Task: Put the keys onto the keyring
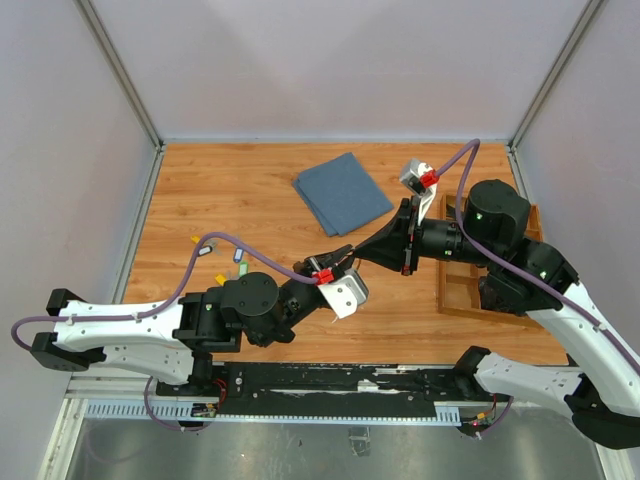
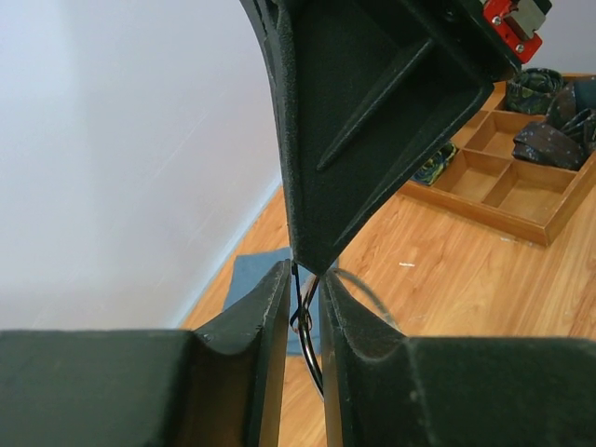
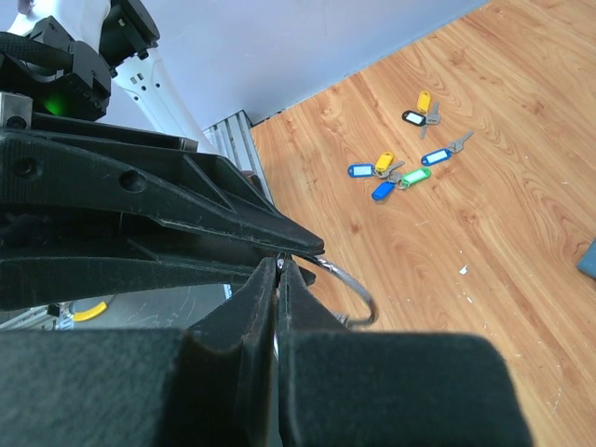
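Right gripper (image 3: 279, 272) is clamped on the keyring (image 3: 359, 296), held mid-air with the loop sticking out sideways. Left gripper (image 2: 305, 284) is barely parted, ring wire in its gap, tip to tip with the right. Keys (image 3: 416, 174) lie scattered on the table (image 1: 250, 190), well off leftward, nearer the left arm, so I'd send that one.

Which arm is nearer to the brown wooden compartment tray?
Right. The right arm hangs over the far part of the tray; the left arm lies well apart from it.
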